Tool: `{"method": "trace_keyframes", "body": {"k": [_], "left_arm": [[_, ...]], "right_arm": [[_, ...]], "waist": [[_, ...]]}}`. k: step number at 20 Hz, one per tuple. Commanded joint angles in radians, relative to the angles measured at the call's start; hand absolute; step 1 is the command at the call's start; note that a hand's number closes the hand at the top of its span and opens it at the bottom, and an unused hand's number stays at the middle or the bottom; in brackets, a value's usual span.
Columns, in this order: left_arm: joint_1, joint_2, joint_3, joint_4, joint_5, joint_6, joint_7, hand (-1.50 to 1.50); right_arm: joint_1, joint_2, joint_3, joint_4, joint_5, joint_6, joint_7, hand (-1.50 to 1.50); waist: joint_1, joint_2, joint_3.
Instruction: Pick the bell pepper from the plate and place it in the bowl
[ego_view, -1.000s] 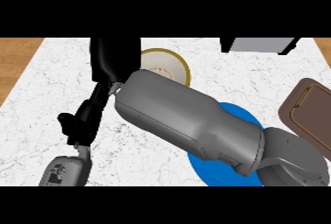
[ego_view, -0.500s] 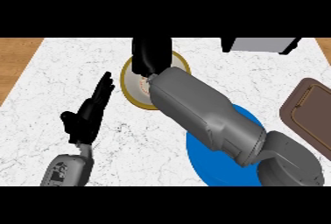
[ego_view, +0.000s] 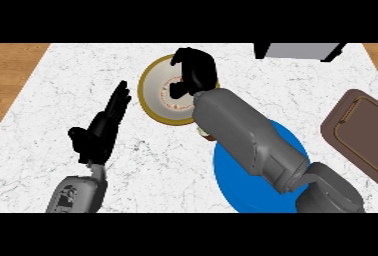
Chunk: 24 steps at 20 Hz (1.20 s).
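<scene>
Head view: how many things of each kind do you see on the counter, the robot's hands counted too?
Plate: 1
White bowl: 1
Brown tray: 1
Grey box: 1
Hands: 2, the left hand and the right hand
Small thing, partly hidden by the right forearm: 1
Total: 7

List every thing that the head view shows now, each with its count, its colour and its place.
counter: one, white marble, fills most of the view
bowl: one, white with gold rim, upper middle
plate: one, blue, lower right, partly under the right forearm
tray: one, brown, right edge
box: one, grey, top right, cut off
small thing: one, light brown, partly hidden by the right forearm
bell pepper: not visible
left hand: one, black, open, left of the bowl
right hand: one, black, over the bowl
</scene>
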Motion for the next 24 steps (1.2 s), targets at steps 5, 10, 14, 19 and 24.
{"method": "trace_keyframes", "body": {"k": [5, 10, 14, 19, 24], "left_arm": [[0.034, 0.001, -0.013, -0.049, -0.009, 0.001, 0.019, 0.00], [0.014, -0.026, -0.002, 0.031, -0.016, 0.025, -0.023, 0.00], [0.062, 0.009, 0.005, -0.069, 0.007, -0.006, 0.035, 0.00], [0.058, -0.019, 0.009, 0.001, -0.028, 0.037, -0.024, 0.00], [0.131, 0.015, 0.018, -0.083, -0.001, -0.003, 0.001, 0.00]], "right_arm": [[0.054, 0.001, -0.162, 0.009, -0.132, 0.023, -0.343, -1.50], [0.086, 0.001, -0.252, -0.049, -0.183, -0.113, -0.506, -1.50], [0.031, -0.011, -0.361, -0.012, -0.226, -0.076, -0.506, -1.50], [0.088, 0.001, -0.420, -0.071, -0.264, -0.035, -0.520, -1.50], [0.241, -0.088, -0.430, -0.297, -0.289, 0.085, -0.511, -1.50]], "waist": [[-0.005, -0.005, 0.001], [-0.022, -0.005, 0.000], [-0.029, -0.015, 0.000], [-0.047, -0.018, 0.000], [-0.064, -0.027, 0.000]]}}
